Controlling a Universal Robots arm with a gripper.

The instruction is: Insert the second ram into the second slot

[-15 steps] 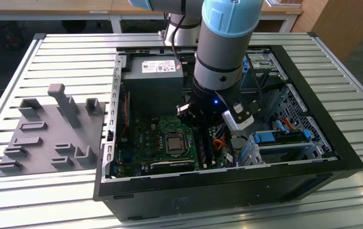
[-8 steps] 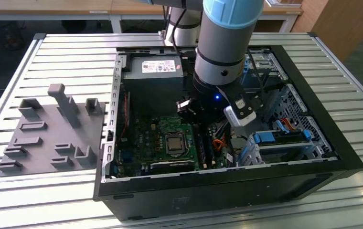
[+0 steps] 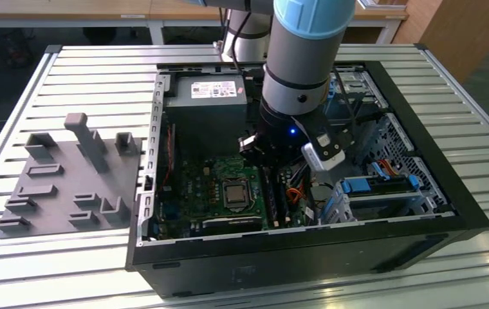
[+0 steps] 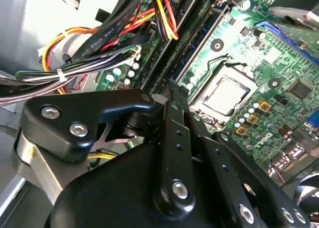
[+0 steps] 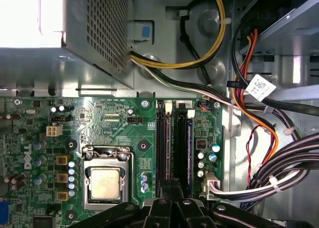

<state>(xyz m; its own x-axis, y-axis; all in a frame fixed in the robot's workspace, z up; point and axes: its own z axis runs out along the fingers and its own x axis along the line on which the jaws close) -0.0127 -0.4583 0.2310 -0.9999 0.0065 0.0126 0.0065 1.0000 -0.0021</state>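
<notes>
My gripper [image 5: 172, 187] is inside the open computer case [image 3: 450, 212], low over the motherboard [image 5: 114, 123]. It is at the far end of the black memory slots [image 5: 165, 148], beside the processor socket [image 5: 105, 180]. Its black fingers [image 4: 174, 133] are pressed together, and nothing shows between them. A thin ram stick with a blue edge [image 5: 188, 148] is seated in one slot on the cable side. I cannot tell whether this is the second ram, or what lies under the fingertips. In the exterior view the arm's wrist covers most of the gripper [image 3: 266, 168].
Bundles of black, yellow, orange and red cables [image 5: 279, 163] run close beside the slots. The power supply [image 3: 206, 96] fills the case's far corner and blue drive-bay tabs [image 3: 373, 187] stand at the exterior view's right. A grey holder with upright pegs [image 3: 64, 174] lies on the slatted table.
</notes>
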